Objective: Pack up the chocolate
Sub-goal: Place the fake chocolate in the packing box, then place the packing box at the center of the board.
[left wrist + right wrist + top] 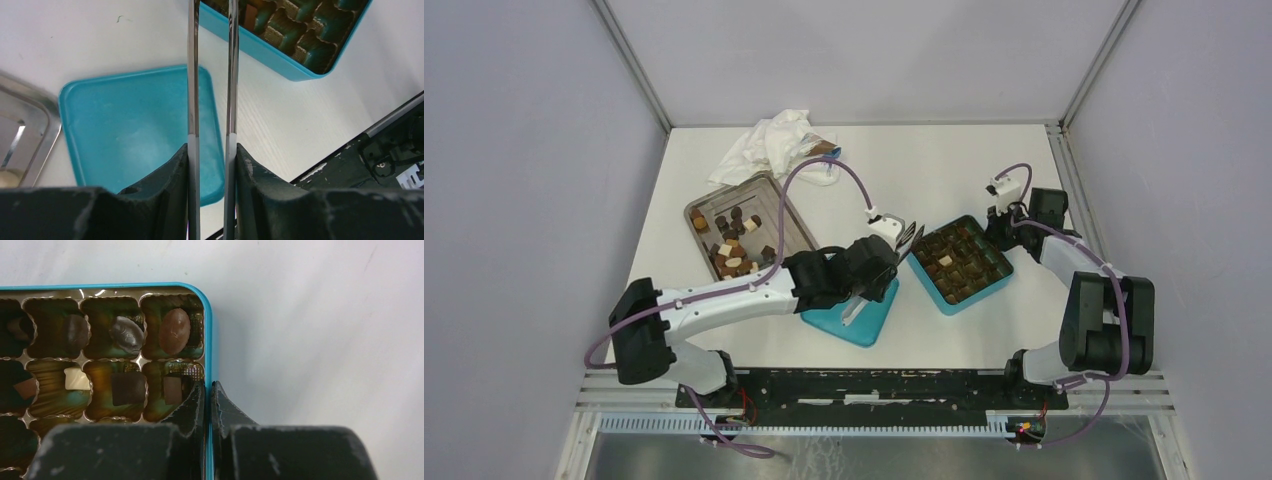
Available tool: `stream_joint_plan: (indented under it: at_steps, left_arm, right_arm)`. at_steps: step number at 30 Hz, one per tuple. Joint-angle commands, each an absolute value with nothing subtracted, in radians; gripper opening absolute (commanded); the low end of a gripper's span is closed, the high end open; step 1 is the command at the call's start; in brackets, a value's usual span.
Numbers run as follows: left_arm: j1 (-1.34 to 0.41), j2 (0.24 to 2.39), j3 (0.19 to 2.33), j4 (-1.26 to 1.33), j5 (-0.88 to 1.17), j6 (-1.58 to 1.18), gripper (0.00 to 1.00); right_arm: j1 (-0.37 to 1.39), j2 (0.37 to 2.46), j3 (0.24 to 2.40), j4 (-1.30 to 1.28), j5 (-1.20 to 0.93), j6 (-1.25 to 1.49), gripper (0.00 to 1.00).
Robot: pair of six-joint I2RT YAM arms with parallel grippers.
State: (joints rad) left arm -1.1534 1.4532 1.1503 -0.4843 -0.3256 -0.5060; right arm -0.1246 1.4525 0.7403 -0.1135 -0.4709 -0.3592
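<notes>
Left pincer (211,150) narrow on tongs (193,75), tips at box's (977,297) left edge, load unseen. Right pincer (207,390) clamps box's far-right wall: hold it steady, release over an empty cell (320,52).

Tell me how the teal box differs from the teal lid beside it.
The teal box holds a gold compartment insert with chocolates in several cells; the teal lid shows only bare teal surface. The box is pinched at its wall by the right gripper; the lid lies ungripped beneath the left gripper, which holds tongs. Both are teal with rounded corners and rest on the white table.
</notes>
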Motion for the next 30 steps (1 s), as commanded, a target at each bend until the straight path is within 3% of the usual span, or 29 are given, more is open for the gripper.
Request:
stream_joint_plan:
  at_steps: [1, 15, 30]
  left_arm:
    - [-1.151, 1.355, 1.105, -0.488, -0.431, -0.552, 0.40]
    - [-1.153, 1.128, 0.992, -0.510, -0.542, -0.546, 0.39]
    - [-1.153, 1.053, 0.954, -0.543, -0.592, -0.548, 0.39]
  right_arm:
    - [-0.123, 1.410, 0.774, -0.035, -0.569, -0.386, 0.03]
    - [-0.123, 1.039, 0.578, 0.151, -0.700, -0.575, 0.00]
    - [-0.123, 1.000, 0.560, 0.119, -0.812, -0.655, 0.00]
